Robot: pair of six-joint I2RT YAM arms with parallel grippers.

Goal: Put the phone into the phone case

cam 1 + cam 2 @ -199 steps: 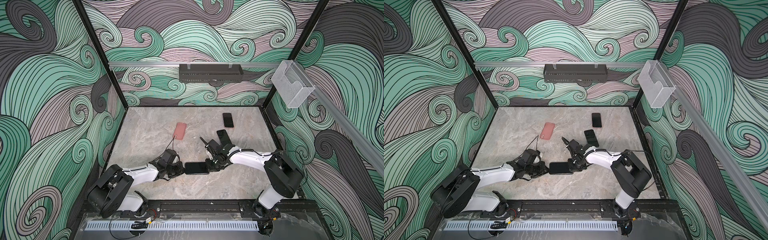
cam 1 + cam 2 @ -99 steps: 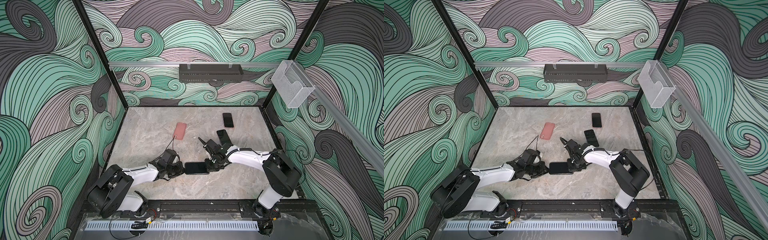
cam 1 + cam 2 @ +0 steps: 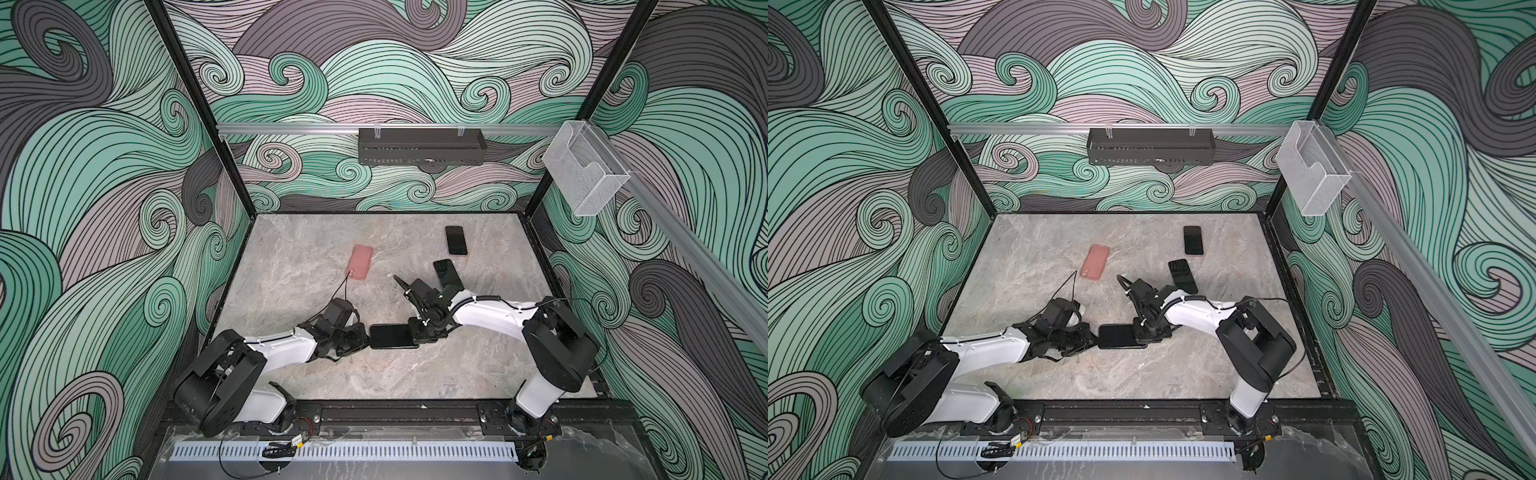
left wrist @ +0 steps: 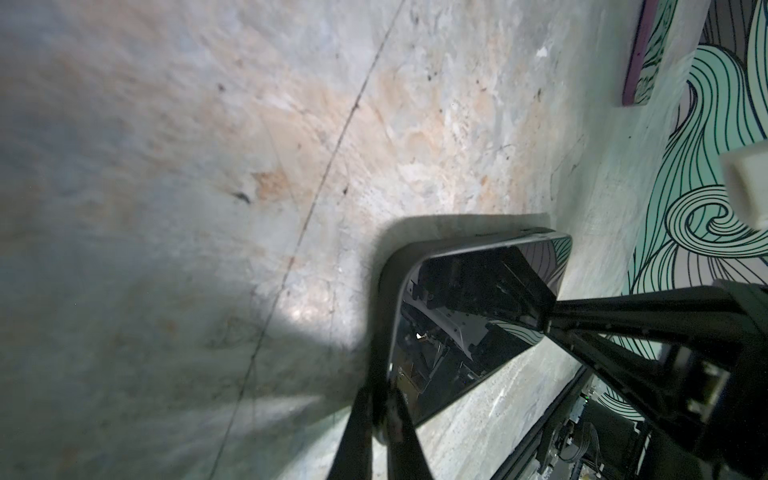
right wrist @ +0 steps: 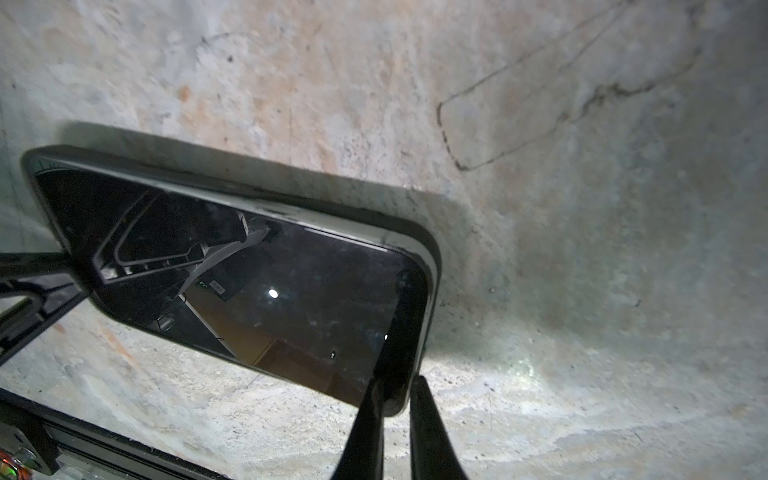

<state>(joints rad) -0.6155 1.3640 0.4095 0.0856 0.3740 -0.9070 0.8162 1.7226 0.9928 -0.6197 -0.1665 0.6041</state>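
Item 1, black phone (image 3: 392, 336) (image 3: 1119, 336): lies screen up and crosswise, long sides parallel to the front edge of the marble-patterned worktop (image 3: 299, 291), about midway between the left and right edges in the front half. Whether it rests on the surface or sits just above it cannot be told. In the wrist views the glossy screen (image 4: 469, 316) (image 5: 249, 282) is framed by the matte rim of item 2, a black phone case (image 4: 386, 316). A pale band shows between screen and rim along one long side, and whether the phone is fully seated cannot be told. Item 3, left gripper (image 3: 365, 337) (image 3: 1094, 338) (image 4: 380, 399): low over the worktop, fingers pressed onto the phone's left short end, pinching it near a corner. Item 4, right gripper (image 3: 415, 334) (image 3: 1142, 334) (image 5: 392, 395): fingers pinching the opposite, right short end, also near a corner. Each gripper appears in the other arm's wrist view at the far end of the phone. Item 5, pink phone case (image 3: 361, 263) (image 3: 1095, 262): flat, left of centre towards the back edge, well apart from both grippers. Item 6, second black phone (image 3: 456, 240): flat, screen up, towards the back right corner. Item 7, black slab with a ribbed face (image 3: 1179, 274): just in front of item 6 and partly hidden by the right arm; phone or case cannot be told. Item 8, black perforated tray (image 3: 422, 146): hung on the rail of the back wall. Item 9, white mesh holder (image 3: 584, 172): fixed to the right wall rail.
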